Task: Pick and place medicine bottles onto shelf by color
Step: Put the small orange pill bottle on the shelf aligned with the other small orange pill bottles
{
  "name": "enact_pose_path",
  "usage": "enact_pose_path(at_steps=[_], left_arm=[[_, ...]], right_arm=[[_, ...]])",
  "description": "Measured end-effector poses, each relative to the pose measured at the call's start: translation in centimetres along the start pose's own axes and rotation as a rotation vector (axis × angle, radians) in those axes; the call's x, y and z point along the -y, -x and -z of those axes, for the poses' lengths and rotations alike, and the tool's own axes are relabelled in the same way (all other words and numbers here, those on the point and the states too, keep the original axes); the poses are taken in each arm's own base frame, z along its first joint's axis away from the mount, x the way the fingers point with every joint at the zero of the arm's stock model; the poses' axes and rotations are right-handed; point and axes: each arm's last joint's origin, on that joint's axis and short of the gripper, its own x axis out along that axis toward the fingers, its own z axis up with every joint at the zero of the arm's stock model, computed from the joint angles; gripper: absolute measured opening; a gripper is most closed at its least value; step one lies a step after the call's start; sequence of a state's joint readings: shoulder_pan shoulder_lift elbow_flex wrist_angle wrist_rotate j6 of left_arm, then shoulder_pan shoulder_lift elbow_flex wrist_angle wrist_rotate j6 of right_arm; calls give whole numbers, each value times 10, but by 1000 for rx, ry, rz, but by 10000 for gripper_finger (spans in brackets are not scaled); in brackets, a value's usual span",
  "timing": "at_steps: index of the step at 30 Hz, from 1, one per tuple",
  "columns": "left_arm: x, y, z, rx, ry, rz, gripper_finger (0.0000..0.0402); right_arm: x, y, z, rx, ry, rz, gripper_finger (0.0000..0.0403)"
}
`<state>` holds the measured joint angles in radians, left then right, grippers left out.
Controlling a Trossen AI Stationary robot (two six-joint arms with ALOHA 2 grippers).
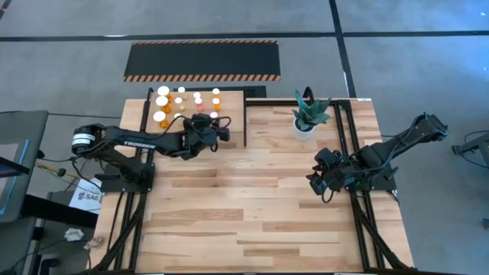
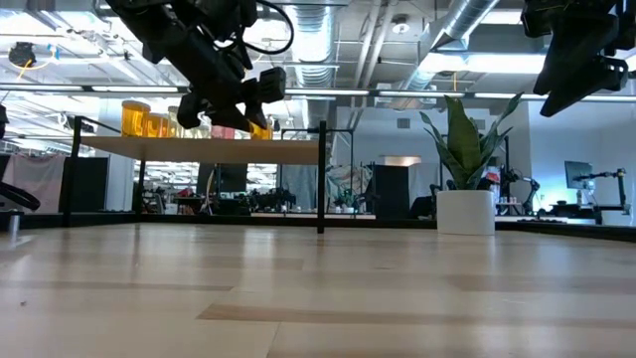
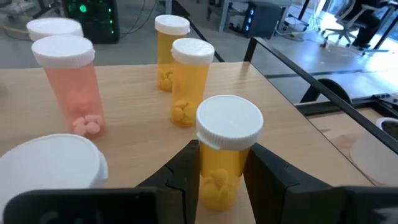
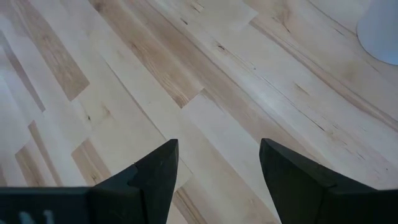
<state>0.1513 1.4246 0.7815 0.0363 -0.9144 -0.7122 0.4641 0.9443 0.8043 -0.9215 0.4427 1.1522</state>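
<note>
The light-wood shelf (image 1: 234, 107) stands at the table's far left, and several medicine bottles (image 1: 180, 101) with white caps stand on its top. In the left wrist view one pinkish one (image 3: 69, 84) and two yellow ones (image 3: 188, 81) stand upright on the plank. My left gripper (image 1: 220, 127) reaches over the shelf's right part, shut on a yellow bottle (image 3: 225, 155). My right gripper (image 4: 217, 168) hangs open above the bare table at the right (image 1: 318, 180), with nothing between its fingers. My left gripper pinches the yellow bottle's body (image 3: 219, 177) below its white cap (image 3: 229, 121), one finger on each side. The fingers come nearly level from the table's front, slanting a little down. The bottle stands upright between them; whether its base rests on the shelf top I cannot tell.
A white pot with a green plant (image 1: 304, 122) stands on the table right of the shelf. A black mat with orange-striped edges (image 1: 202, 61) lies on the floor beyond the table. The wooden table (image 1: 244, 214) lies between the arms. A large white cap (image 3: 50, 168) shows close beside the left gripper.
</note>
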Motion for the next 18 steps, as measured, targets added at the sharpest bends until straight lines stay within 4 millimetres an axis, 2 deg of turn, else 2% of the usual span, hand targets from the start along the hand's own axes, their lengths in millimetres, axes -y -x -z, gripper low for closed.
enact_pose_path(at_steps=[18], left_arm=[[3,-3,3,10,-1,-3,94]], right_arm=[[0,0,0,1,-2,-3,249]])
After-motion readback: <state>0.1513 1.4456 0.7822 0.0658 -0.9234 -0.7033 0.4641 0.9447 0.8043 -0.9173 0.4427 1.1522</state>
